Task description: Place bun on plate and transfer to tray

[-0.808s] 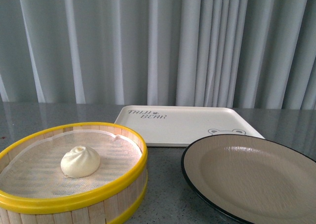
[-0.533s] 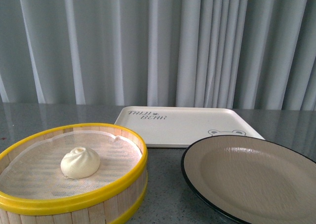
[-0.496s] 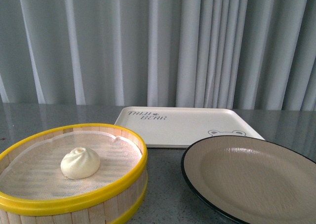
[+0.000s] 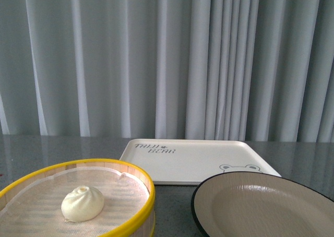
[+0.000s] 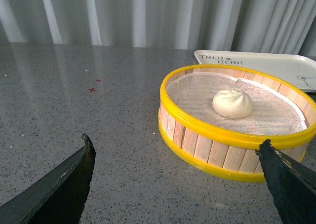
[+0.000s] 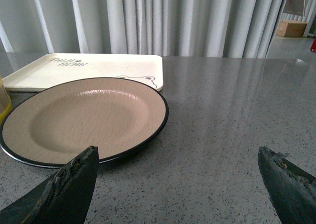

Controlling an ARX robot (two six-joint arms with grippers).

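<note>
Two grippers show, one per wrist camera. The left gripper (image 5: pixel 175 141) has its fingers spread wide, low over the grey speckled table (image 5: pixel 74 100), facing the yellow-rimmed bamboo steamer (image 5: pixel 197 135). The bun (image 5: pixel 232 103) sits on the white liner inside the steamer, near its middle, pleats up. The right gripper (image 6: pixel 177 150) also has its fingers wide apart, near the plate (image 6: pixel 84 115). The plate lies flat on the table beside the steamer. The tray (image 6: pixel 98 66) lies just behind the plate; contact between them cannot be told. A pale curtain (image 4: pixel 156 64) hangs behind.
</note>
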